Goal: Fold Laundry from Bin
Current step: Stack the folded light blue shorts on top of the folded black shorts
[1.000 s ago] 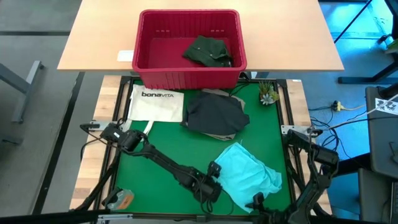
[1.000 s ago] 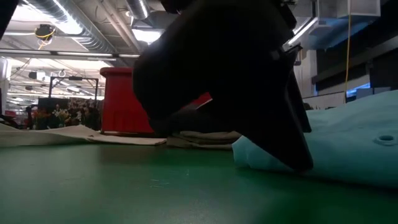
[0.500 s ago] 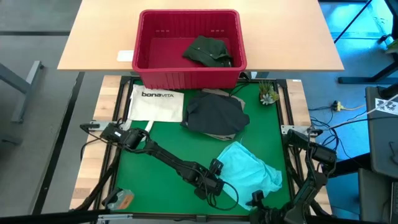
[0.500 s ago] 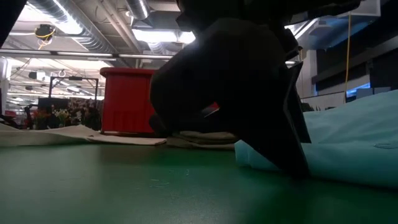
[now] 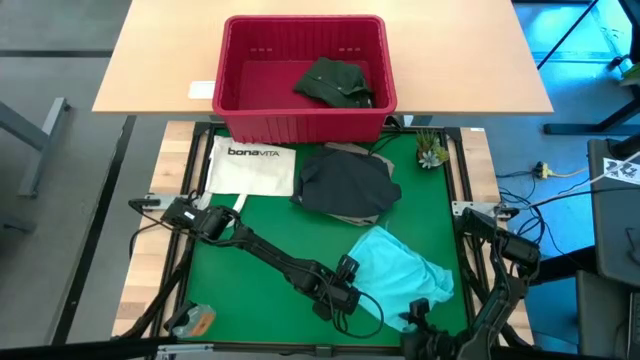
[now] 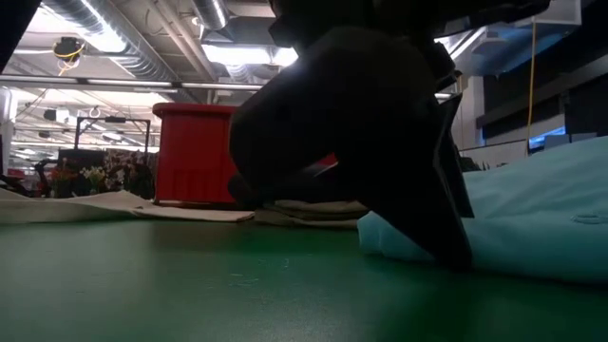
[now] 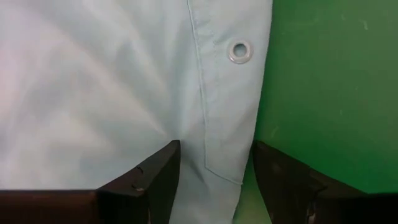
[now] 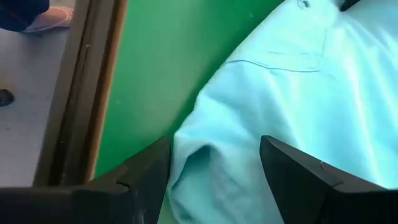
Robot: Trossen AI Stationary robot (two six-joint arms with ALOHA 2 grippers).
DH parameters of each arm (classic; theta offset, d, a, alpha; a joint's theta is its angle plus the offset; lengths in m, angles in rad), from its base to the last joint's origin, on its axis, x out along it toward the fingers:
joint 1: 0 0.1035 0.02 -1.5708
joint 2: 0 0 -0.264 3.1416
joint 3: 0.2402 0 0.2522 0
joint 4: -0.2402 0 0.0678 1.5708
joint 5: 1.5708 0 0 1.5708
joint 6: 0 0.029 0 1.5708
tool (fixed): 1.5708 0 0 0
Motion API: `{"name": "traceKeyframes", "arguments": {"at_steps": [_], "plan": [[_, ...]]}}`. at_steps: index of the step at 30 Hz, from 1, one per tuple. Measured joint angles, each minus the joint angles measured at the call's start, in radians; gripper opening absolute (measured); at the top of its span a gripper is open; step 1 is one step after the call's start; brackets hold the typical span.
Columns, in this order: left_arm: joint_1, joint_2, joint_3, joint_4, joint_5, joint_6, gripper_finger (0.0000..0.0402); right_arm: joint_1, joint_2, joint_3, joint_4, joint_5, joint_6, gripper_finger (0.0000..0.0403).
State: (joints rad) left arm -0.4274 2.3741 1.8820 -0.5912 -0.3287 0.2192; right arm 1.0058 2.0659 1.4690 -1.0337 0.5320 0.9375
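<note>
Right end effector (image 5: 418, 312) advanced onto rumpled turquoise garment (image 5: 395, 275); both end effectors spread, left end effector (image 5: 350, 290) at hem.

The left gripper (image 7: 214, 180) has its fingers (image 7: 155, 177) spread astride the turquoise garment's (image 7: 112, 81) hemmed edge, beside a metal eyelet (image 7: 240, 52), on the green counter (image 7: 329, 81).

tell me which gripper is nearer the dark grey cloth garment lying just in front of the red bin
Left. The left gripper sits at the turquoise garment's edge, closer to the dark grey cloth garment. The right gripper is on the turquoise garment, at the table's near edge.
</note>
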Motion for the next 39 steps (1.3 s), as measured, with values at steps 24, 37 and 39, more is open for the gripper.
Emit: {"name": "traceKeyframes", "arguments": {"at_steps": [24, 37, 39], "plan": [[0.001, 0.0, 0.0, 0.001, -0.03, 0.0, 0.0145, 0.001, 0.0, -0.044, 0.064, -0.09, 0.0, 0.0063], [-0.014, -0.022, 0.0, -0.015, -0.05, -0.032, 0.0012, 0.001, -0.01, -0.04, 0.061, -0.073, 0.026, 0.0008], [-0.018, -0.052, 0.0, -0.047, -0.048, -0.043, 0.0009, 0.001, -0.01, -0.017, 0.036, -0.057, 0.026, 0.0009]]}}
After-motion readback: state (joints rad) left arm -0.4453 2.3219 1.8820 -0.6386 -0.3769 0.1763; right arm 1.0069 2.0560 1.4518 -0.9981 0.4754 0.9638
